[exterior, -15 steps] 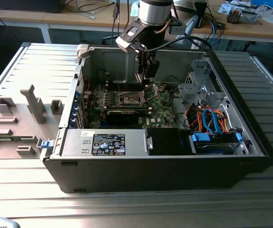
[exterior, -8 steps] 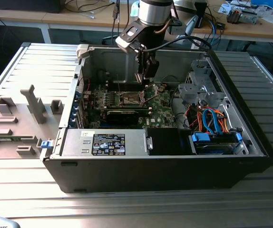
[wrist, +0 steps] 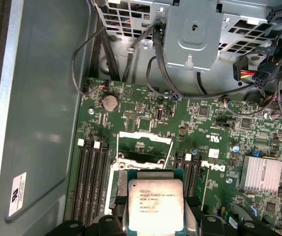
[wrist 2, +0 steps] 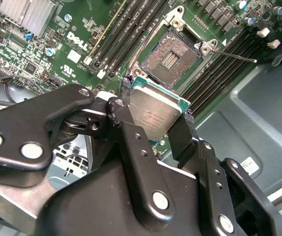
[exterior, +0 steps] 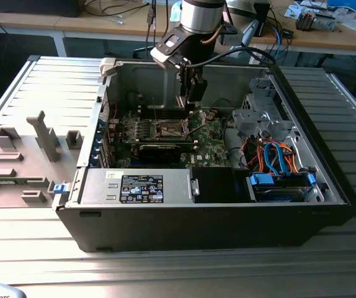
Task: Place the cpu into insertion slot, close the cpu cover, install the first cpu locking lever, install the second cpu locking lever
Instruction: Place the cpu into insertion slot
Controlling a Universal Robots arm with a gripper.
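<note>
Claw (wrist 2: pixel 156 111) clenches the cpu (wrist 2: pixel 151 119) by opposite edges between its two fingers, near but apart from the uncovered insertion slot (wrist 2: pixel 171 59).

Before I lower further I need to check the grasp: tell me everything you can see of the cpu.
The cpu is a small flat square with a silver-grey metal top bearing dark print and a thin green edge around it. The gripper is shut on it, its black fingers pressing two opposite edges, and the metal top faces both wrist cameras. It hangs above the green board, apart from the open slot, and is not yet seated.
</note>
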